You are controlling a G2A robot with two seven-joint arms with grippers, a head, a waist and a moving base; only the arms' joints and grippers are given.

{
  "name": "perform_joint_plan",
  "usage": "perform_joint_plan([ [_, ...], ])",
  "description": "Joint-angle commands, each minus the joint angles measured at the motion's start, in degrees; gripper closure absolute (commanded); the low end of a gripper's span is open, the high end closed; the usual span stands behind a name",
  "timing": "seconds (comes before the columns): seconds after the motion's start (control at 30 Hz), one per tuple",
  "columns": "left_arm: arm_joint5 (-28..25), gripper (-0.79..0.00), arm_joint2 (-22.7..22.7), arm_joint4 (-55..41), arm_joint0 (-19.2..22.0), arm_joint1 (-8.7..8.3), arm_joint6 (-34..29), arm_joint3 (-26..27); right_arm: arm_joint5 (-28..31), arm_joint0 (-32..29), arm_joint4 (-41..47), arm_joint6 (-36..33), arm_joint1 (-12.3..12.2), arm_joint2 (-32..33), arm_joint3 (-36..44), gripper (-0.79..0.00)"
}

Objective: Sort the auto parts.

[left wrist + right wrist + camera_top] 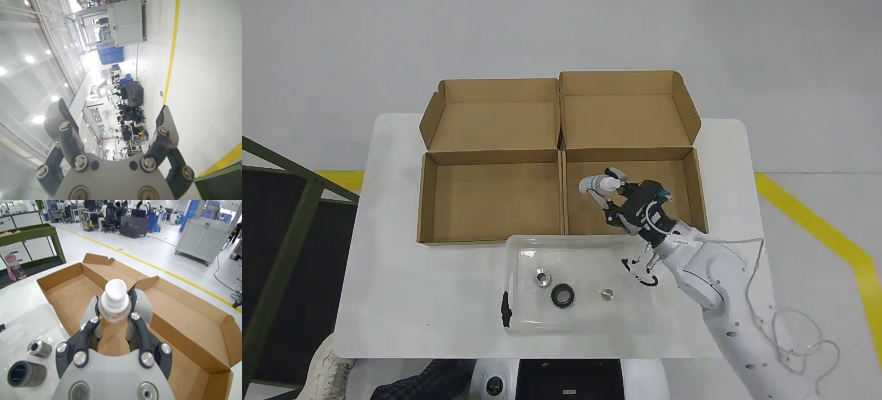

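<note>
The right gripper (114, 303) is holding a white-capped part (115, 288), fingers clamped on it, above the right cardboard box (682, 195), so the placing step is running, and next it probably needs lowering and opening there.

White-capped clear plastic part (115, 300) is pinched in the right jaws over the right brown cardboard box (189, 321), while a shiny steel sleeve (39, 348) and a darker one (27, 373) sit in the clear tray (582, 322).
</note>
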State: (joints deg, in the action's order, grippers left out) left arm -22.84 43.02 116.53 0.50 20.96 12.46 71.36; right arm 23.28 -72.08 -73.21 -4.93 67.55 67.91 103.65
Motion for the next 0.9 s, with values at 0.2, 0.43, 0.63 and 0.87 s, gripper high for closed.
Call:
perform_joint_plan([
  [0.2, 0.0, -0.785, 0.0, 0.0, 0.0, 0.00, 0.0, 0.0, -1.5, 4.7, -1.2, -6.7, 0.8, -3.6, -4.6, 0.000],
  [0.43, 0.0, -0.785, 0.0, 0.0, 0.0, 0.00, 0.0, 0.0, -1.4, 8.3, -1.9, -11.9, 1.4, -6.1, -7.3, 0.000],
  [0.63, 0.0, -0.785, 0.0, 0.0, 0.0, 0.00, 0.0, 0.0, -1.1, 10.8, -1.6, -16.2, 1.9, -7.8, -9.3, 0.000],
  [0.87, 0.0, -0.785, 0.0, 0.0, 0.0, 0.00, 0.0, 0.0, -1.3, 13.0, -0.7, -17.8, 2.7, -9.8, -12.8, -0.157],
])
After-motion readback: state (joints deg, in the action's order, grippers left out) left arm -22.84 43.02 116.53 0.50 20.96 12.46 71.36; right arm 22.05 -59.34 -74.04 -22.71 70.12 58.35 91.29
